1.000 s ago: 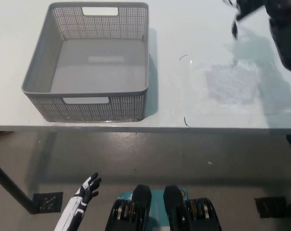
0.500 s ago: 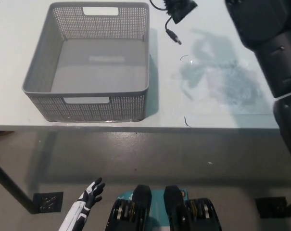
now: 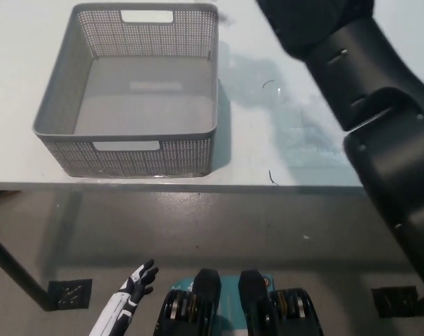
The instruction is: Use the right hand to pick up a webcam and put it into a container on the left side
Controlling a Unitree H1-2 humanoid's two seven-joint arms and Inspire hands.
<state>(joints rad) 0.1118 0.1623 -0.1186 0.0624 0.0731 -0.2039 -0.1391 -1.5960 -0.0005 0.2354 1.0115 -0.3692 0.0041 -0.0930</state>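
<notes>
Right robot hand is out of view above; left robot hand (image 3: 138, 278) hangs spread, holding nothing.

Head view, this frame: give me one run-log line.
right arm: reaches across table toward top edge, hand out of frame | webcam: not visible | basket: empty, table left | left hand: open, resting low, below table edge

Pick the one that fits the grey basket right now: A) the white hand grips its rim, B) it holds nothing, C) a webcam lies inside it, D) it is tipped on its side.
B: the basket stands upright on the table with its floor bare, and the left hand hangs low, below the table edge.
</notes>
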